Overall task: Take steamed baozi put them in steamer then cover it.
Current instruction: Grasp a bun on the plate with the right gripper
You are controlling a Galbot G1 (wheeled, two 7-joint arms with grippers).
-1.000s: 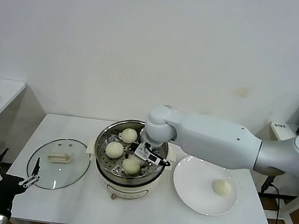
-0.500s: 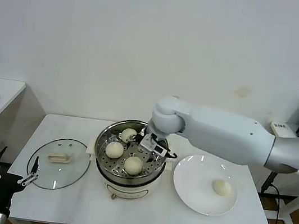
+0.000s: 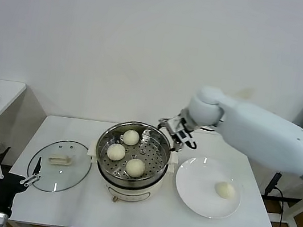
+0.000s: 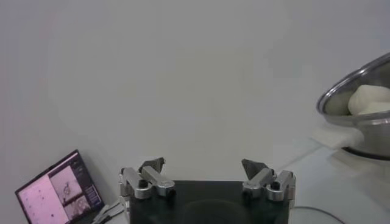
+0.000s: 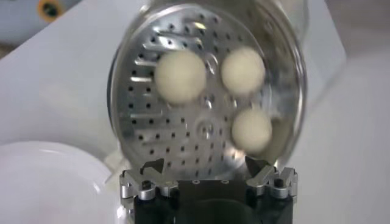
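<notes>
At the centre of the head view the steamer (image 3: pixel 131 159) stands on the table (image 3: pixel 142 210) with three buns on its perforated tray: one at the back (image 3: pixel 131 137), one on the left (image 3: pixel 115 151) and one at the front (image 3: pixel 135 167). To the right, the white plate (image 3: pixel 193 195) holds the fourth bun (image 3: pixel 225 189). The glass lid (image 3: pixel 60 165) lies flat at the lower left, beside the pot. The right gripper (image 3: pixel 179 132) hangs empty with its fingers spread, above the pot's right rim; a second ago it was low inside the pot over the front bun, and it has since lifted up and to the right. The left gripper (image 3: pixel 12 175), also spread open and empty, sits at the lower left corner.
</notes>
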